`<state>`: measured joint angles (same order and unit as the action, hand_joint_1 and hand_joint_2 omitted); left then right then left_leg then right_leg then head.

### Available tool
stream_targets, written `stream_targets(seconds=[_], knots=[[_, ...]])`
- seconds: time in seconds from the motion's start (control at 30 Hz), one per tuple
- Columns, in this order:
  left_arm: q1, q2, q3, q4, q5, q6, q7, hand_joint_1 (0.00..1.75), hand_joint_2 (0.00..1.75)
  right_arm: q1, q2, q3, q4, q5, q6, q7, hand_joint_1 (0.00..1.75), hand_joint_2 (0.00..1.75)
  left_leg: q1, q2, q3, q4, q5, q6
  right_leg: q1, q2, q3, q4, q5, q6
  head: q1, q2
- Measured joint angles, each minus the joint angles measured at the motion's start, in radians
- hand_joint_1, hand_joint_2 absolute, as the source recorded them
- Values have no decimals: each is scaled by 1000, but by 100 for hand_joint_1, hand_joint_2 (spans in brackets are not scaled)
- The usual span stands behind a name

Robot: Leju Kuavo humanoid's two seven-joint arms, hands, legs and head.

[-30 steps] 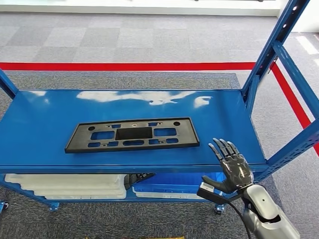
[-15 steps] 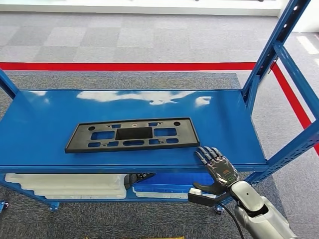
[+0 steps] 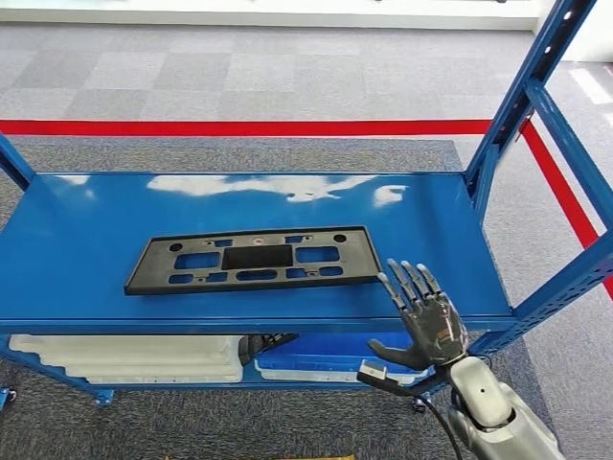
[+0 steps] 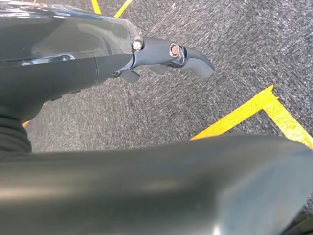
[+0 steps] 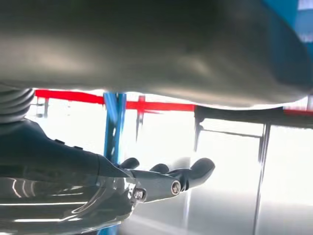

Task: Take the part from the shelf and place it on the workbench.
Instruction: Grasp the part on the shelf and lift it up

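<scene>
A long black plastic panel [image 3: 255, 259], flat and pierced with rectangular cut-outs, lies on the top deck of a blue metal shelf [image 3: 434, 225]. It sits lengthwise along the deck, nearer the front edge than the back, with its right end short of the shelf's right side.

The right hand [image 3: 425, 321] hangs just off the front edge of the deck, near the front right corner and just beside the panel's right end. Its palm is raised, its dark fingers [image 3: 405, 280] are spread and pointing up over the edge, and the thumb sticks out to the side; it holds nothing and I can't see it touching the panel.

The left hand [image 4: 162, 54] points at grey carpet crossed by yellow floor tape [image 4: 255, 110]. Its fingers look stretched out with nothing in them.

On the lower deck there are white moulded parts [image 3: 130, 355] at the left and a blue bin [image 3: 326, 347] towards the right. Beyond the shelf a red line [image 3: 245, 126] runs across the grey carpet.
</scene>
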<state>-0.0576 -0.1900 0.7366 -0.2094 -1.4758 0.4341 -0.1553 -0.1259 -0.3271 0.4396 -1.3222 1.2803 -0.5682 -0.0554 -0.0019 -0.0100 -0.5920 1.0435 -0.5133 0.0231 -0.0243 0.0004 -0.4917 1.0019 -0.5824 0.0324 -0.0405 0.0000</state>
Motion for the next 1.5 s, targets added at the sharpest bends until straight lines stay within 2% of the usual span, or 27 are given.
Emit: stream_targets(seconds=[0.27,0.57,0.8,0.97,1.1,1.23,1.5], knots=[[1,0,0,0,18,5,1,0,0,73,-16,-151,-273,-54,-45,-33,0,0,0,0,0,0,0,0,0,0,0,0,0,0,0,0],[1,0,0,0,17,5,-2,0,0,86,-24,-214,-311,-96,-5,-69,0,0,0,0,0,0,0,0,0,0,0,0,0,0,0,0],[1,0,-2,0,10,4,-2,0,0,47,-34,-220,-244,-58,42,-72,0,0,0,0,0,0,0,0,0,0,0,0,0,0,0,0],[-4,-1,-20,0,-10,-11,5,0,0,-79,-32,-179,-91,33,113,-61,0,0,0,0,1,0,0,0,0,1,1,0,0,1,0,0],[-10,-2,-30,0,-23,-18,15,0,0,-206,-2,-106,53,53,132,-62,0,0,0,0,1,0,1,0,0,0,2,0,1,1,0,0],[-11,-3,-43,0,-32,-25,19,0,0,-288,38,-36,148,56,144,-62,0,0,0,0,1,0,1,0,0,0,1,0,1,1,0,0],[-10,-3,-52,0,-35,-27,21,0,0,-345,81,45,229,41,136,-59,0,0,0,0,0,0,0,0,0,0,1,0,0,1,0,0]])
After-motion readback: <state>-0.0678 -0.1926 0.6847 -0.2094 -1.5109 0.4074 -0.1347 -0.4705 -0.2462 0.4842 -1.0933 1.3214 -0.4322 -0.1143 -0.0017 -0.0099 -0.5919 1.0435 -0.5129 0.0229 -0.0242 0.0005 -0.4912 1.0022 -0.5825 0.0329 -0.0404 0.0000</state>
